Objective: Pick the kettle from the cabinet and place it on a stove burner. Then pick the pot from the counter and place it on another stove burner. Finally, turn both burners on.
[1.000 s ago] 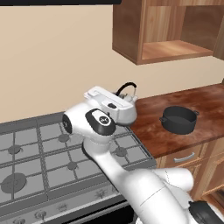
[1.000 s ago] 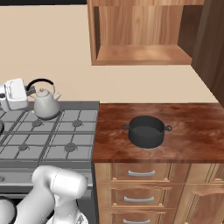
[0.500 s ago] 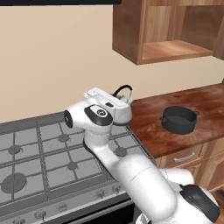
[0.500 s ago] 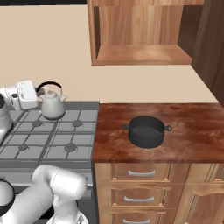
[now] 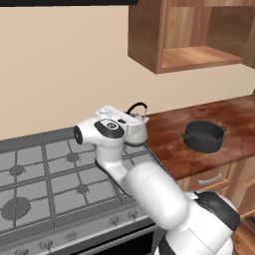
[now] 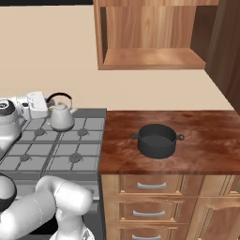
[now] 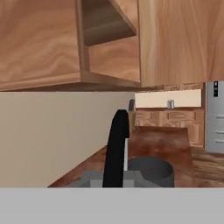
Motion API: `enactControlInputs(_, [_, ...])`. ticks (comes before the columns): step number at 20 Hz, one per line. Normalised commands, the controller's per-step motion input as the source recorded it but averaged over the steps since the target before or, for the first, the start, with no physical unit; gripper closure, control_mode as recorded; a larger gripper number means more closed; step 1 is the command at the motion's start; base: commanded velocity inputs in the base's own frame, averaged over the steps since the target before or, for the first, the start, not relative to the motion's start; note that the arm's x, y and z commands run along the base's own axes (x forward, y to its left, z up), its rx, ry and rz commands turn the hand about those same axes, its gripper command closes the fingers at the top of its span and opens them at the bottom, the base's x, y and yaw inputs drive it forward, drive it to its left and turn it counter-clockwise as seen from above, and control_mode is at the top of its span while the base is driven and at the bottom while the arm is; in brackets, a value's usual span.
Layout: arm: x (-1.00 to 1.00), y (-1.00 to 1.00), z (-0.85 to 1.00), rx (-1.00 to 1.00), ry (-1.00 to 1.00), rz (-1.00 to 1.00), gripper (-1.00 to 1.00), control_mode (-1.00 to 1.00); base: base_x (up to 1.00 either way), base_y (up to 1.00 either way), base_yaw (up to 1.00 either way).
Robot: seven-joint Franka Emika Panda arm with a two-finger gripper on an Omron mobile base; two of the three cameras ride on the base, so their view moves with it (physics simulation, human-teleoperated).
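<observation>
Step in hand, as I judge it: kettle placement, first of the task. Cabinet (image 6: 150,51) is bare, shelf open. Stove (image 5: 35,184) lies left of the desk (image 6: 206,126), with the arm reaching over its back right part.

Kettle (image 6: 61,117) is over the stove's back right burner area, at or just above the grate; contact with the grate cannot be told. Its black arched handle (image 5: 137,106) rises just beside the white hand (image 6: 33,106). In the right base view the hand sits at the kettle's left, level with the handle's top. In the hand view a dark bar (image 7: 117,148), likely that handle, stands right in front of the camera. Hand is closed; it appears to be gripping the kettle by the handle, though the fingertips themselves are hidden.

Pot (image 6: 157,139) stands on the desk, well apart from the hand, to the right of the stove, not yet handled. It also shows in the hand view past the dark bar.

Next move likely calls for settling the kettle square on the grate, then letting go and lifting clear without tipping it. After that, reach right for the pot. Knobs (image 5: 45,244) along the stove front not yet touched.
</observation>
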Motion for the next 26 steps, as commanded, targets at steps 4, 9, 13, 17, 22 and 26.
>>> enactControlInputs(4, [0.34,0.0,-0.27,0.0,0.02,-0.01,1.0,-1.0,0.0,0.0,0.0])
enactControlInputs(9, [0.31,0.0,-0.2,0.0,0.0,-0.01,1.0,-1.0,0.0,0.0,0.0])
enactControlInputs(13, [0.27,0.0,-0.14,0.0,0.0,-0.01,1.0,-1.0,0.0,0.0,0.0])
enactControlInputs(17, [0.2,0.0,-0.16,0.0,0.0,0.0,1.0,-1.0,0.0,0.0,0.0])
enactControlInputs(22, [0.17,0.0,-0.17,0.0,0.02,0.0,1.0,-1.0,0.0,0.0,0.0])
enactControlInputs(26, [0.09,0.0,-0.19,0.0,0.02,0.0,1.0,-1.0,0.0,0.0,0.0])
